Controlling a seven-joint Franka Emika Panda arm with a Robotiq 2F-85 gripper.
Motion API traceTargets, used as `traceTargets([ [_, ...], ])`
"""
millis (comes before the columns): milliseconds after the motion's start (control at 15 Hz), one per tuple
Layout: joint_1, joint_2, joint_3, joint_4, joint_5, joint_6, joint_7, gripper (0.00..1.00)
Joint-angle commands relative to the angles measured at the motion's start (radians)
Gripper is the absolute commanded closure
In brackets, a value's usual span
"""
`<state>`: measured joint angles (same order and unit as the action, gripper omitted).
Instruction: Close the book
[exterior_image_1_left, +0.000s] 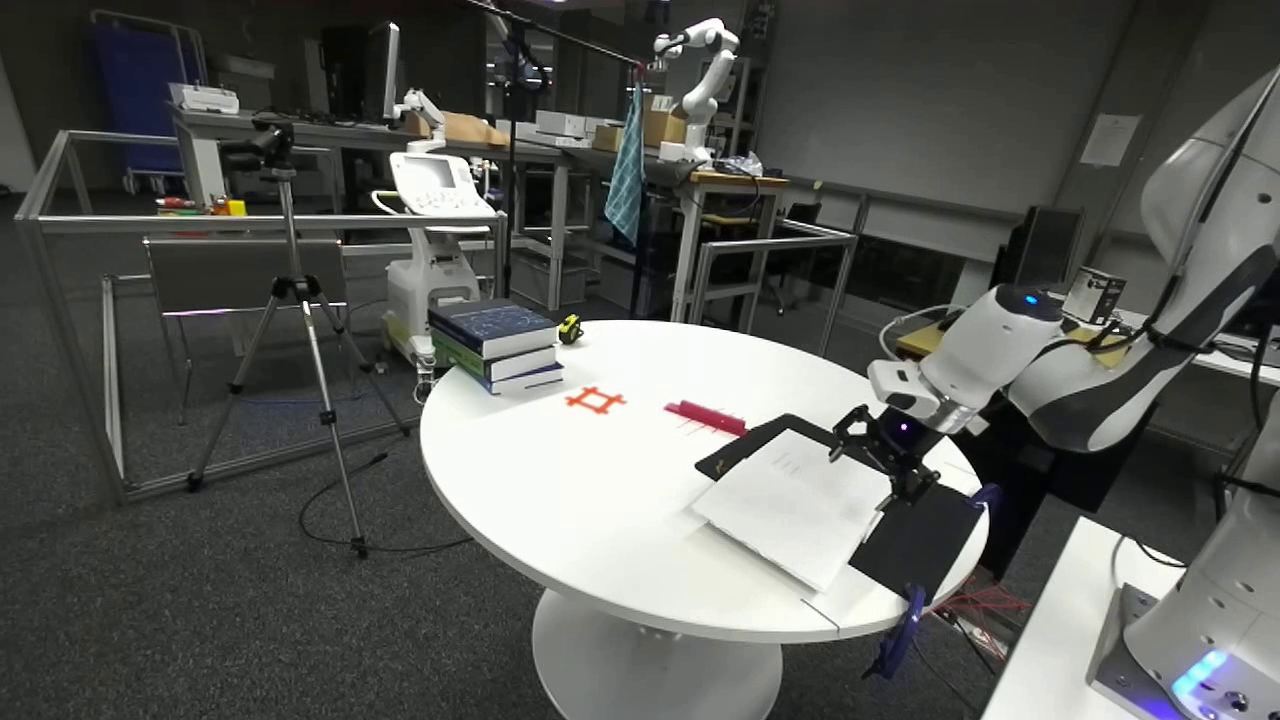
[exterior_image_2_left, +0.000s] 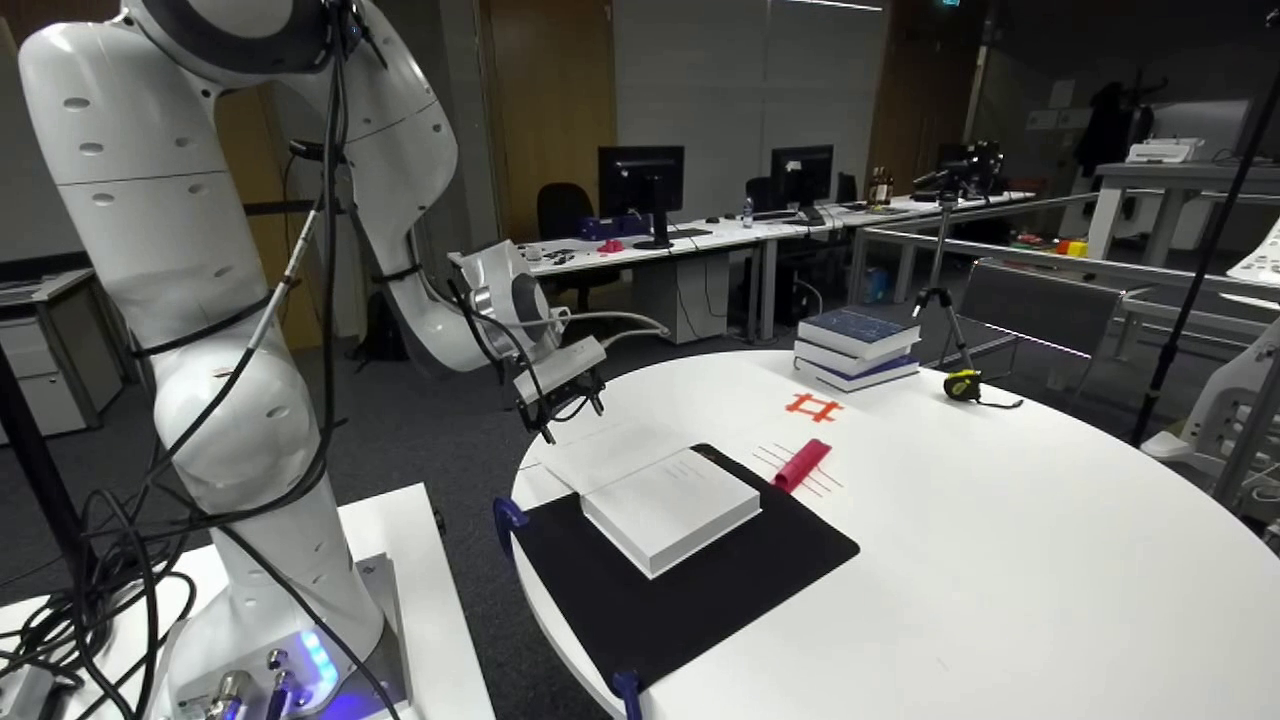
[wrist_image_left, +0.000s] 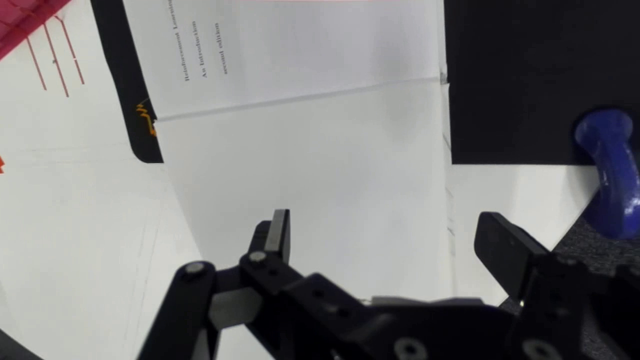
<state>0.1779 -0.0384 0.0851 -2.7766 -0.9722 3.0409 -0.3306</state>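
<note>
The book lies open on a black mat. Its white page block rests on the mat in an exterior view. In the wrist view the printed title page faces up at the top. The opened white cover or leaf spreads from the fold toward the gripper, past the mat's edge. The book's white surface also shows in an exterior view. My gripper is open and empty, its fingers spread above the opened leaf. It hangs over the table edge side. It is not in contact with the leaf.
Blue clamps hold the mat at the round white table's edge. A red strip lies close beyond the book. An orange-red frame, a thick book stack and a yellow tape measure are farther off.
</note>
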Motion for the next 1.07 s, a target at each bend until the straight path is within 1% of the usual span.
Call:
traceTargets([
  [0, -0.028, 0.042, -0.023, 0.000, -0.274, 0.025, 0.198, 0.00],
  [333, -0.028, 0.071, -0.030, 0.000, -0.707, 0.026, 0.583, 0.00],
  [600, -0.018, 0.061, -0.012, 0.000, -1.041, 0.021, 0.903, 0.00],
  [800, -0.008, 0.056, 0.015, 0.001, -1.245, 0.001, 1.116, 0.00],
  [1000, 0.003, 0.062, 0.063, 0.006, -1.423, -0.016, 1.333, 0.00],
])
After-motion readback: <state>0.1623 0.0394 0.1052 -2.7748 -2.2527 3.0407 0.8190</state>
